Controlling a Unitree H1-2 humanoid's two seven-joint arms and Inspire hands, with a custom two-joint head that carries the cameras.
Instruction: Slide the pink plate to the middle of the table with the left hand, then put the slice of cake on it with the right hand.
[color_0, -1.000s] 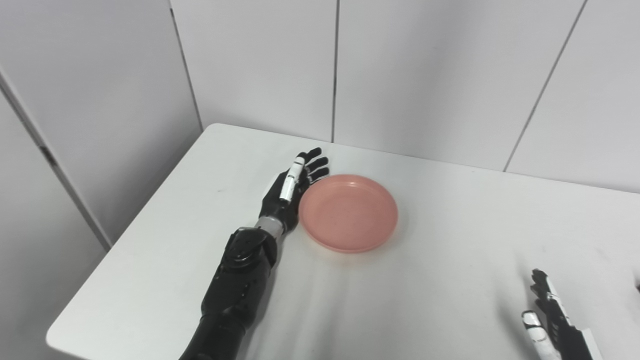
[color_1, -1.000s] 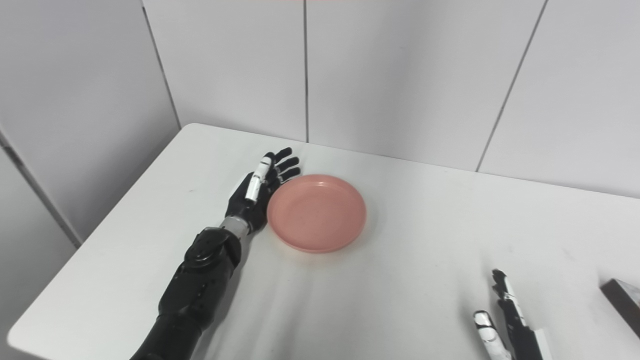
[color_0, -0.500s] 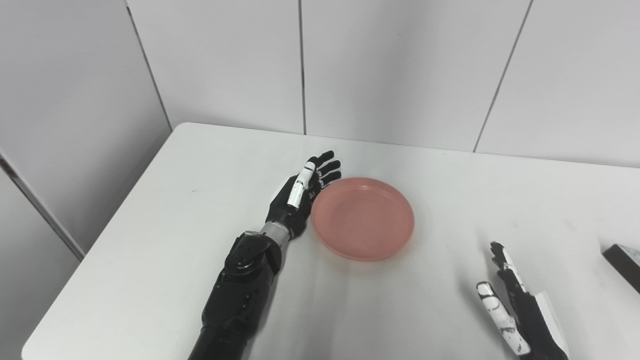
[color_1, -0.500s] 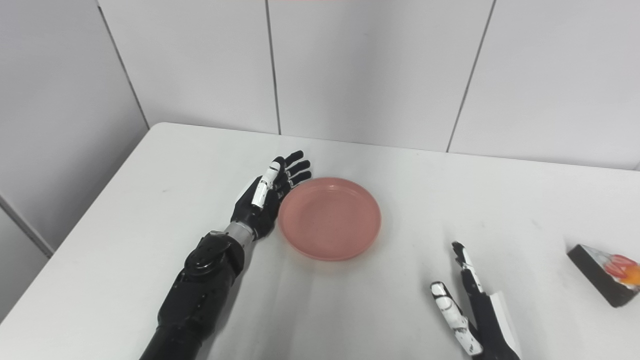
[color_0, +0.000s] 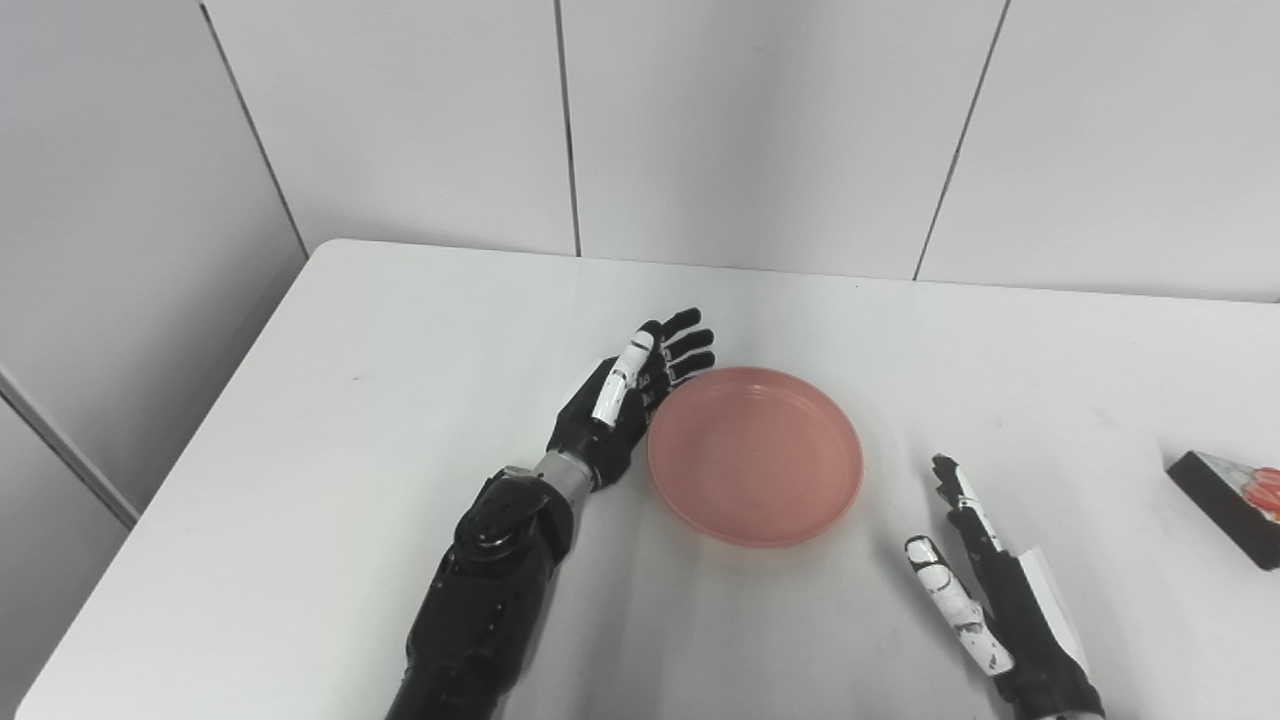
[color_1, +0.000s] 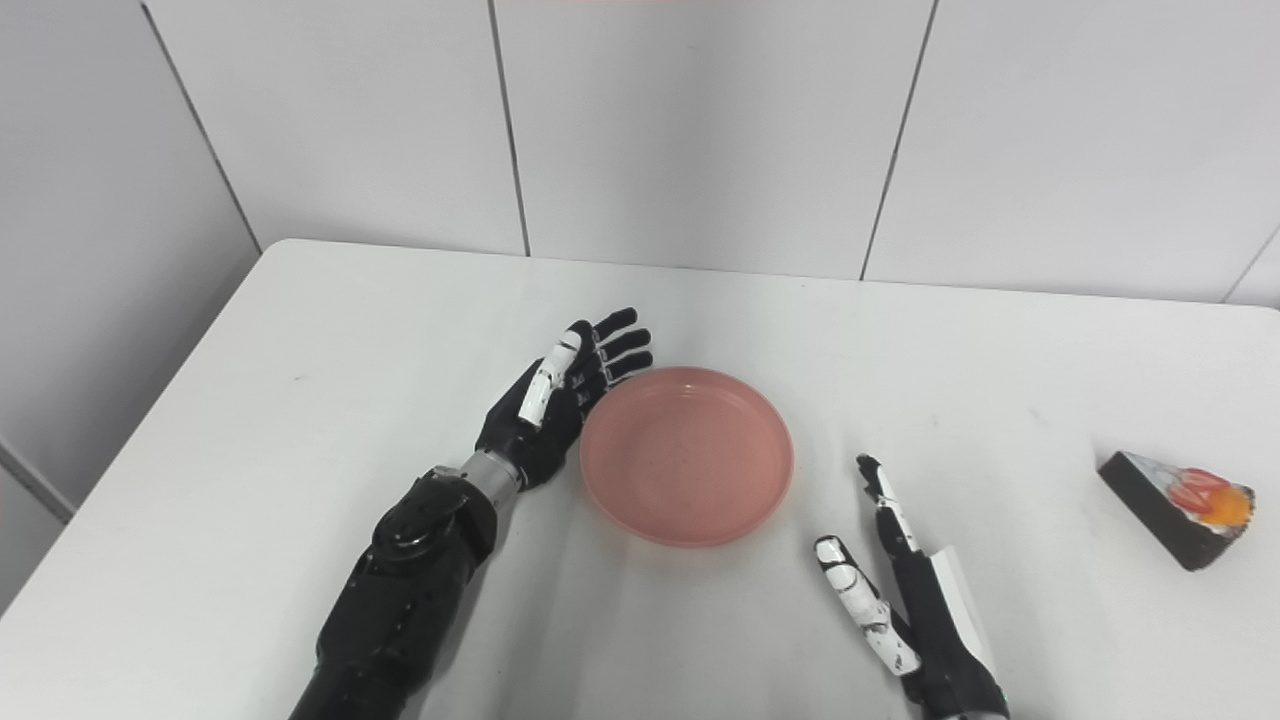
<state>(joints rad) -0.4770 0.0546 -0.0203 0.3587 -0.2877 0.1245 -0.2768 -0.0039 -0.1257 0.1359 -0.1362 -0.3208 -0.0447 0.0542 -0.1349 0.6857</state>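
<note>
The pink plate (color_1: 687, 456) lies flat and empty on the white table (color_1: 330, 330), a little left of its middle. My left hand (color_1: 560, 398) stands on edge against the plate's left rim, open, fingers stretched out and pointing away from me. My right hand (color_1: 900, 590) rests open near the front edge, just right of the plate and apart from it, holding nothing. The slice of cake (color_1: 1178, 503), a dark wedge with red and orange fruit on top, sits far right on the table, well away from both hands.
Grey wall panels (color_1: 700, 130) rise right behind the table's far edge. The table's left edge (color_1: 120, 450) runs diagonally, with a drop beside it. The fingers of my right hand lie between the plate and the cake.
The camera has turned right, bringing the cake into view. My left hand has pushed the plate a little to the right. My right hand has stayed nearly in place on the table.
</note>
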